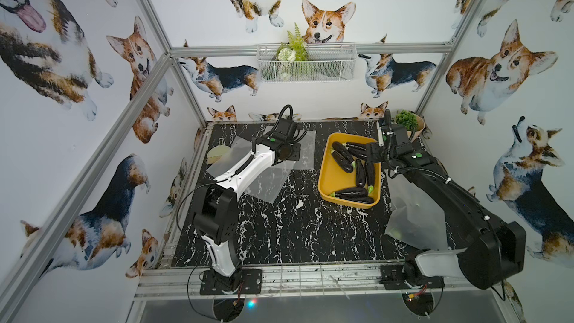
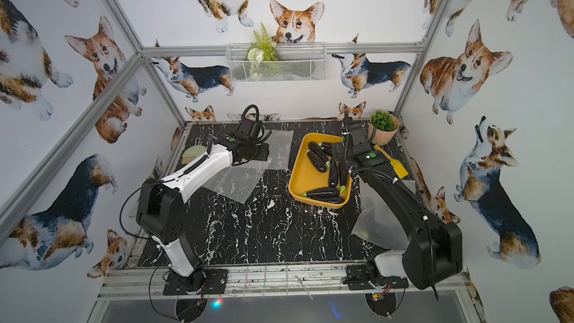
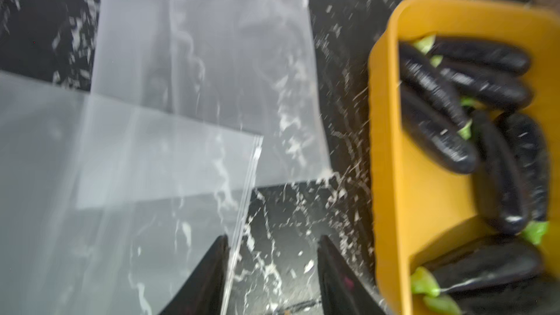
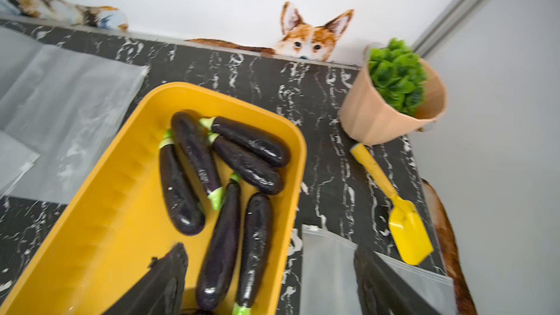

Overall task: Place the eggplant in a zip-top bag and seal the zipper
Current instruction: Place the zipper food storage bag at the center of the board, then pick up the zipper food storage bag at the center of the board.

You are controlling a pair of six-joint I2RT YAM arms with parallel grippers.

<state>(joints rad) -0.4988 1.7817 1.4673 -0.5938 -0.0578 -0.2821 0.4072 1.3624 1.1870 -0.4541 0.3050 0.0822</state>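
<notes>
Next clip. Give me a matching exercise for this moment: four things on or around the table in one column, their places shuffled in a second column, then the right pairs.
Things
1. dark purple eggplants
2. small yellow plastic shovel
3. white wire mesh basket
4. pale green round brush

Places
A. hung on the back wall rail
B. near the left edge of the black marble table
C. in the mustard-yellow plastic tray
D. on the table beside the beige plant pot

Pairs: 1-C, 2-D, 3-A, 4-B

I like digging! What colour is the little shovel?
The shovel is yellow, clearest in right wrist view.
</notes>
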